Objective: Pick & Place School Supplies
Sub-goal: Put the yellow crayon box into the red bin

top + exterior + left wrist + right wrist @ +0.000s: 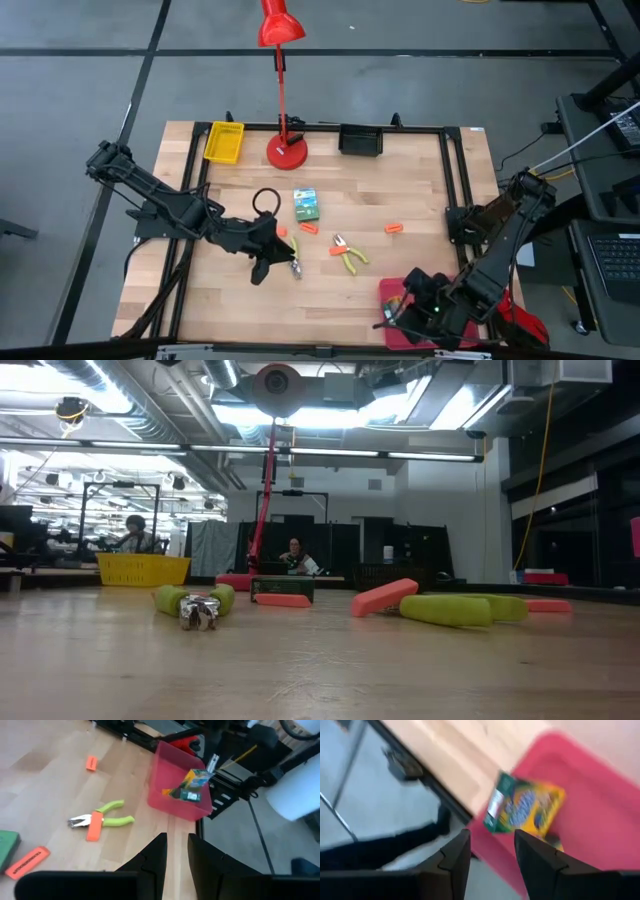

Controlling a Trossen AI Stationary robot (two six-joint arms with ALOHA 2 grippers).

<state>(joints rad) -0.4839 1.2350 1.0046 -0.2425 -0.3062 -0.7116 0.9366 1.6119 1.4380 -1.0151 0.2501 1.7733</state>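
The right claw (490,865) hangs over the red tray (600,795) at the table's (420,190) near right corner, fingers spread, nothing between them. Just beyond its tips a printed pack (525,805) lies tilted inside the tray, apparently just dropped there. Farther out, the left claw (270,262) moves mid-table, fingers nearly together and empty, with pliers (348,254), orange pieces (394,228) and another pack (306,205) nearby, unsorted.

No text can be read anywhere. The orange piece (28,861) carries dark printed letters, but they are too small to make out. The printed pack (525,806) in the red tray (600,820) shows only blurred colours.
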